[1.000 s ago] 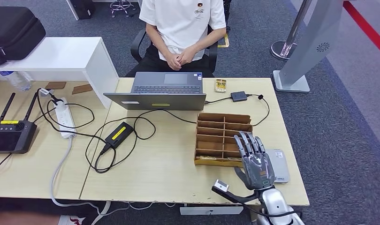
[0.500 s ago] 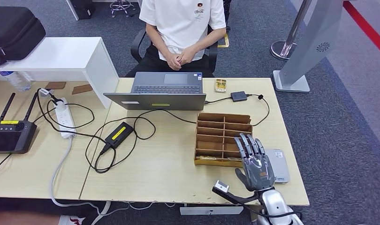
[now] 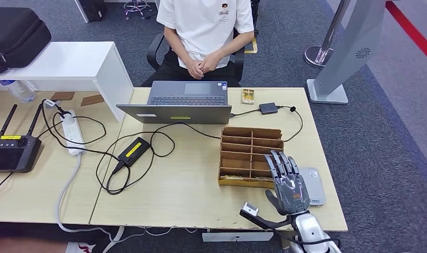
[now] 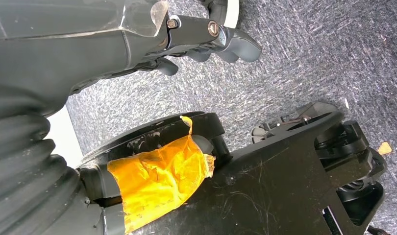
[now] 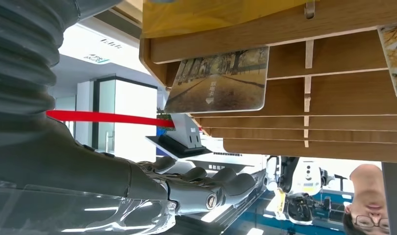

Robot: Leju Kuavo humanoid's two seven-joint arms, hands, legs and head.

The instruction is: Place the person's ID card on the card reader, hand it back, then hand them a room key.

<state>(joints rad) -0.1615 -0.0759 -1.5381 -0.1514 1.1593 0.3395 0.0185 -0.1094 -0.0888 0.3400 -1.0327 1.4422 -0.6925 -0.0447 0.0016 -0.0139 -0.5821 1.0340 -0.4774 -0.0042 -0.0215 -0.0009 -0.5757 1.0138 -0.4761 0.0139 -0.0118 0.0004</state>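
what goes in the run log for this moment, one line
right hand: open, raised beside slotted wooden card holder | left hand: hanging over grey carpet, holds nothing | grey card reader: bare part shows no card

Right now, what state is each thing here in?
Laptop: lid open.
Wooden card rack: upright on table, cards in near slots.
Card reader: flat by rack.
Right hand: raised, holds nothing.
Left hand: hanging over floor.
Person's hands: clasped.

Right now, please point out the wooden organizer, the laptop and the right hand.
wooden organizer (image 3: 251, 153), head view, on a middle divider.
laptop (image 3: 187, 95), head view, on its keyboard.
right hand (image 3: 289, 188), head view, on its back.
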